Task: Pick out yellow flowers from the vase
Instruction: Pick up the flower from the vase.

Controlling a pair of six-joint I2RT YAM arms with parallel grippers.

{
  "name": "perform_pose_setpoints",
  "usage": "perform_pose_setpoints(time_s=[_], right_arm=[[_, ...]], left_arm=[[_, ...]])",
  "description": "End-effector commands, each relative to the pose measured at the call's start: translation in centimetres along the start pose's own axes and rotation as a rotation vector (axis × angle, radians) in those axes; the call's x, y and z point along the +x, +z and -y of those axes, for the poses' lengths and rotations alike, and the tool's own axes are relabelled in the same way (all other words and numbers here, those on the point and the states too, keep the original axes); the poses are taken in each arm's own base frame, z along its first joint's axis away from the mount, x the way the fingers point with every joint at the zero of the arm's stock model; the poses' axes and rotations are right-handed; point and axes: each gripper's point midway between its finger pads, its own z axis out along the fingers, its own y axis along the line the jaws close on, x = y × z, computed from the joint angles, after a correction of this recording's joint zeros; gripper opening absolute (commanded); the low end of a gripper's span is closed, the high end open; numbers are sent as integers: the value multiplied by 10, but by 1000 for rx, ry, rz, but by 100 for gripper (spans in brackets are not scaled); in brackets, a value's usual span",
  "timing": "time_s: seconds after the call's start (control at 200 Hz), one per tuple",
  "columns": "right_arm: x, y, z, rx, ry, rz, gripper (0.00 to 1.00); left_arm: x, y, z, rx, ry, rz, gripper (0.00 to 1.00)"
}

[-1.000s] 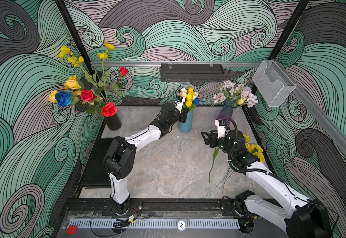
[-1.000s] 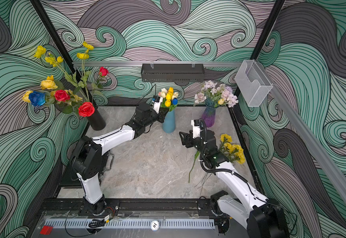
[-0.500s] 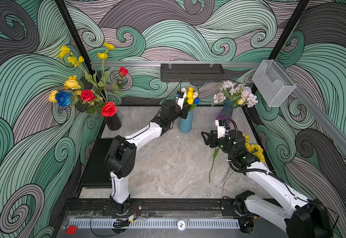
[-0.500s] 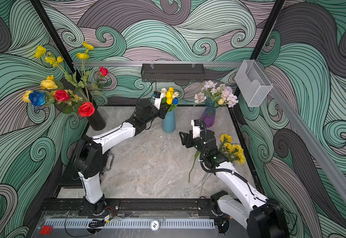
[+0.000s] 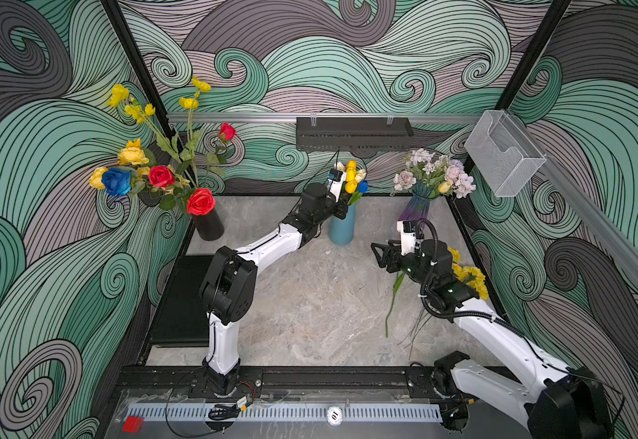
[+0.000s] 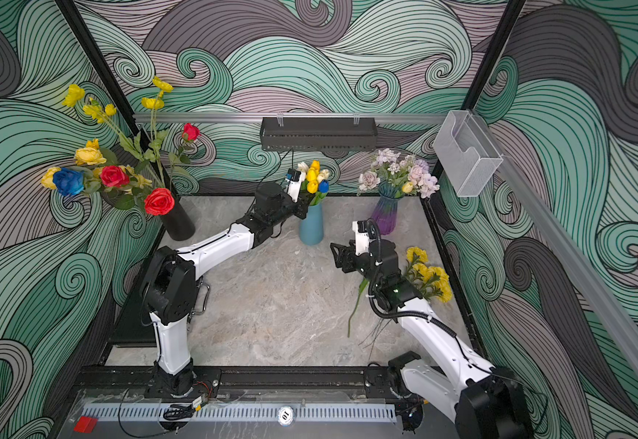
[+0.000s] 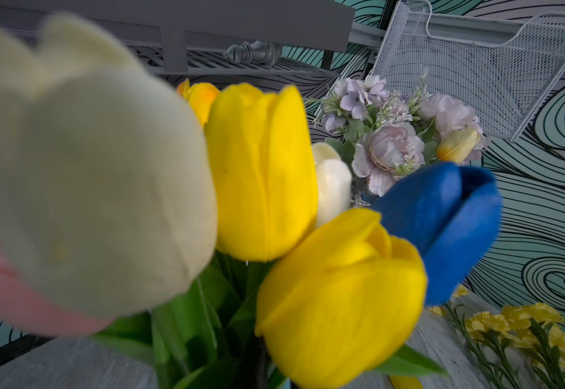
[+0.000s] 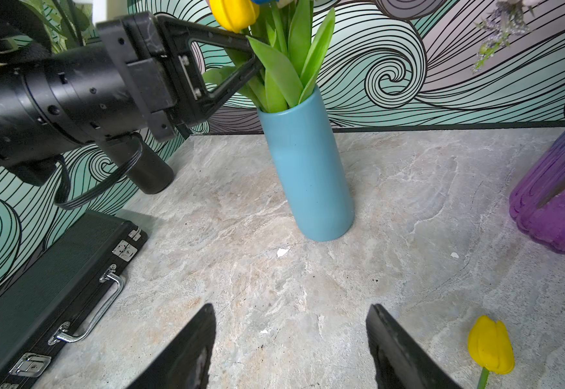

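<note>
A blue vase at the back middle holds yellow tulips, white ones and a blue one. My left gripper is pushed into the leaves just above the vase's rim, under the lower yellow tulip. Its jaws are slightly open, not yet closed on a stem. My right gripper hovers open and empty over the table, right of the vase. Picked yellow flowers lie by the right wall.
A black vase at the back left holds yellow, red and blue roses. A purple vase of pale blooms stands at the back right. A black case lies along the left edge. A single yellow tulip lies near my right gripper.
My left gripper has risen a little at the blue vase's tulips and stayed among the stems. The right arm has not moved.
</note>
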Motion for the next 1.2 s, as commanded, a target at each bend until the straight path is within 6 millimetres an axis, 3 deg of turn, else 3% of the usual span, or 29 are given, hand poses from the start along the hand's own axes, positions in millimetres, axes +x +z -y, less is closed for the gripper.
perform_pose_setpoints(time_s=[0.0,0.29,0.635,0.996,1.191], right_arm=[[-14,0,-4,-15,-2,32,70],[-14,0,-4,-16,3,33,70],[-17,0,-6,-24,-1,38,70],[-26,1,-15,-62,-48,61,69],[-36,-3,-32,-110,-144,101,69]], left_arm=[[-22,-11,9,11,13,39,11],[-40,-39,15,24,8,77,10],[-60,-59,26,64,10,117,10],[-129,-107,39,73,16,191,6],[-162,-142,47,72,27,188,4]])
